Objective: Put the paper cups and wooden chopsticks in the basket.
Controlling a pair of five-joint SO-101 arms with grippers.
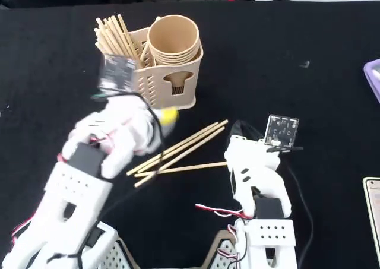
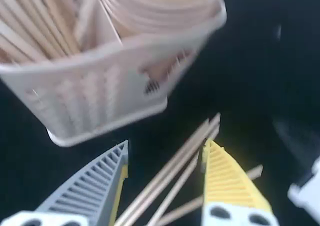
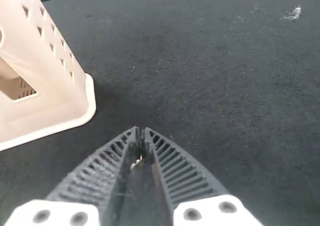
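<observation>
Closest in, the left gripper (image 2: 166, 146) hangs part open and empty, its grey and yellow jaws either side of the loose chopsticks (image 1: 178, 150) lying on the table (image 1: 285, 43) just near of the basket (image 1: 160, 85). To my eye the step is picking these up. It ought to come straight down, keep the sticks centred between the jaws, close across where they bunch rather than on the splayed ends, then lift level so none slips. The right gripper (image 3: 140, 131) sits pinched shut on nothing, over bare cloth to the right of the basket's corner, and should stay out of the way. I count four loose sticks, three slanting together and one lying flatter. There is one basket, one stack of cups (image 1: 173, 40) in it showing perhaps five rims, and a bunch of chopsticks (image 1: 113, 34) in its left part too crowded to count.
</observation>
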